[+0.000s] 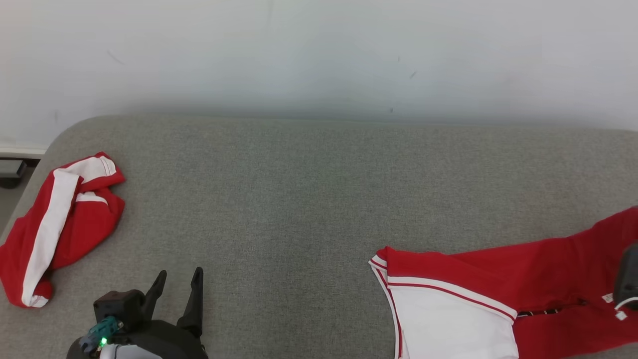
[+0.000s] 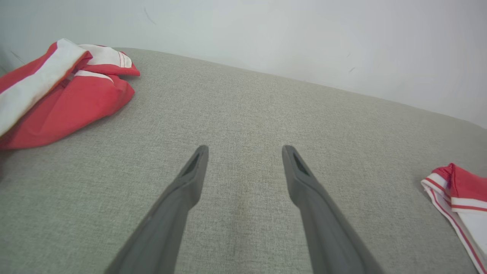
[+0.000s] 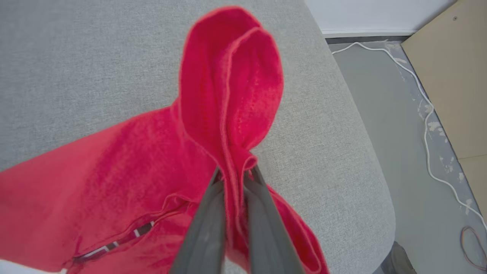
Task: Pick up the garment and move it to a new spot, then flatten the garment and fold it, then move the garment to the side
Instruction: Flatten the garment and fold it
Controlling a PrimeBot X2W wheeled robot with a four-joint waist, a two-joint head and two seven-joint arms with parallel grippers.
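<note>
At the right end of the grey fabric-covered tabletop (image 1: 299, 199), the red-and-white garment (image 1: 498, 279) lies stretched out, white panel toward the middle and red part running off to the right. The right pincer (image 3: 234, 175) is clamped tight on a fold of its red fabric, which stands up in a loop above the fingertips while the rest looks to be resting on the surface. The left pincer (image 1: 180, 273) hovers at the near left with its jaws wide apart and nothing between them, above bare cloth. A second red-and-white garment (image 1: 55, 219) sits bunched at the far left corner, well apart. Step in hand, judged: the folding; the grip is made and the fold is not done. The next move likely calls for folding the gripped red end leftward over the rest of the garment, away from the rounded edge just beside the grip, where the floor (image 3: 399, 114) and a white cable (image 3: 422, 125) lie below. The thin single pinch could slip, and the trailing cloth may drag or bunch.
</note>
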